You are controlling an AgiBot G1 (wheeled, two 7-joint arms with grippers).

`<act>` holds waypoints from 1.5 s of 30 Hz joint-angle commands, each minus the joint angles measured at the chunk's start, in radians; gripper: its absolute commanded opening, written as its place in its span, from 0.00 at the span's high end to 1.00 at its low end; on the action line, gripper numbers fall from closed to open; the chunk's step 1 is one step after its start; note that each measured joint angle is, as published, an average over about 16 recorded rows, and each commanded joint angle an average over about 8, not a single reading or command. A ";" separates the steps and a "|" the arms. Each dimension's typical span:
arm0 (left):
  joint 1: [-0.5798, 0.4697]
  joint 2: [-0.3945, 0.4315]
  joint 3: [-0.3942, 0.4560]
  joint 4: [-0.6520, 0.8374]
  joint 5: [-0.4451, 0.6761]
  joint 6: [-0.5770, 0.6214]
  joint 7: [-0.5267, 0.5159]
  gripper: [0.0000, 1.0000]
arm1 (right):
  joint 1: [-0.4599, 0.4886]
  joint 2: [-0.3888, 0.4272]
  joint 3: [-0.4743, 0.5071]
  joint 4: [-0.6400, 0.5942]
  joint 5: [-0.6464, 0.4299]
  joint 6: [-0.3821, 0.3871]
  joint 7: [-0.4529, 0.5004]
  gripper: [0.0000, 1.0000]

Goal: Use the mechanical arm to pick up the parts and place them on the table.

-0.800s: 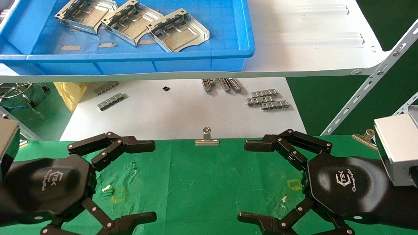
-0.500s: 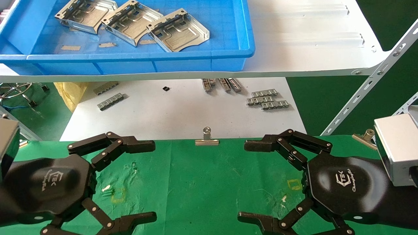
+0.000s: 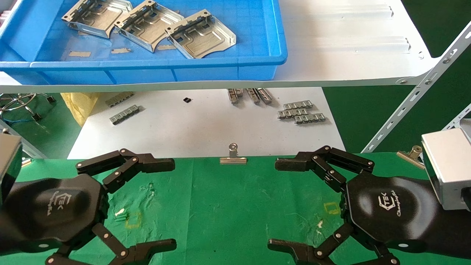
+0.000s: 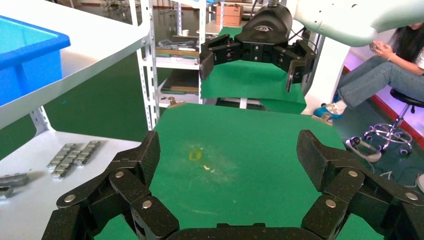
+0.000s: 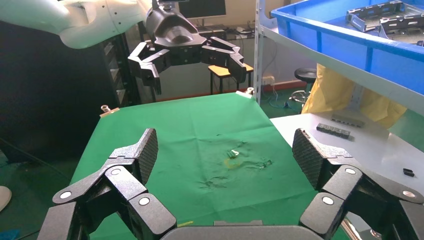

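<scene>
The left gripper (image 3: 162, 204) is hovering over the left part of the table (image 3: 228, 206), its black palm facing up at the head camera and its fingers (image 3: 154, 163) spread wide apart, gripping nothing; in the left wrist view the same fingers (image 4: 140, 165) are framing bare green cloth (image 4: 240, 150) with a small yellow mark (image 4: 194, 155) between them. The right gripper (image 3: 283, 204) is hanging over the right part of the table, mirroring the left one, its jaws likewise wide apart and empty; the right wrist view is showing its fingers (image 5: 137, 155) on either side of wrinkled cloth.

Three parts are lying in the blue bin (image 3: 228, 70) on the white shelf (image 3: 349, 44), well apart from both grippers; the left part (image 3: 96, 14), the middle part (image 3: 147, 25) and the right part (image 3: 201, 34) are sitting in a row, each overlapping or touching its neighbour. Tan bits (image 3: 79, 54) are lying on the bin floor near them.

Below the shelf, grey strips (image 3: 301, 112) are lying on a white sheet (image 3: 202, 136) beyond the table's far edge; a binder clip (image 3: 233, 156) is gripping that edge between the two grippers, and another clip (image 3: 410, 156) is sitting near the right wrist.
</scene>
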 commanded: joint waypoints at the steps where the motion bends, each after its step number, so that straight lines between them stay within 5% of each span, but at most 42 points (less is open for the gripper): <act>1: 0.000 0.000 0.000 0.000 0.000 0.000 0.000 0.00 | 0.000 0.000 0.000 0.000 0.000 0.000 0.000 0.00; 30: 0.000 0.000 0.000 0.000 0.000 0.000 0.000 0.00 | 0.000 0.000 0.000 0.000 0.000 0.000 0.000 0.02; 38: 0.000 0.000 0.000 0.000 0.000 0.000 0.000 0.00 | 0.000 0.000 0.000 0.000 0.000 0.000 0.000 0.96; 45: 0.000 0.000 0.000 0.000 0.000 0.000 0.000 0.00 | 0.000 0.000 0.000 0.000 0.000 0.000 0.000 1.00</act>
